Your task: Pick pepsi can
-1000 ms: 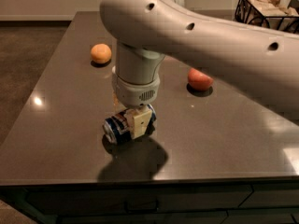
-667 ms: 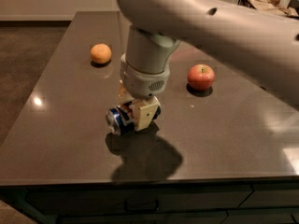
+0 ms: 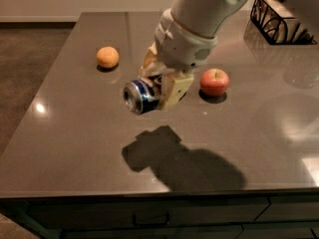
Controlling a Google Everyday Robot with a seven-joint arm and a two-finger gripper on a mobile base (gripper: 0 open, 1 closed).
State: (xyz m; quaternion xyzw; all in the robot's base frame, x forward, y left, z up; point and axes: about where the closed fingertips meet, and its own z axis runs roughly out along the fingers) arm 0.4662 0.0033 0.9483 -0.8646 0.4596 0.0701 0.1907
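The pepsi can point(image 3: 141, 95), dark blue with a silver end facing left, lies on its side between the cream fingers point(image 3: 172, 91) of my gripper point(image 3: 158, 83). The gripper is shut on the can and holds it in the air above the dark table point(image 3: 75, 133). Their shadow falls on the tabletop below and to the right. The white arm comes down from the top of the view and hides the can's far end.
A red apple point(image 3: 215, 81) sits on the table right of the gripper. An orange point(image 3: 107, 57) sits to the left. A black wire basket point(image 3: 279, 20) stands at the back right corner. The table's front edge is near the bottom.
The gripper has risen with the can, which was resting on the table a second ago. The shadow now lies apart from the can.
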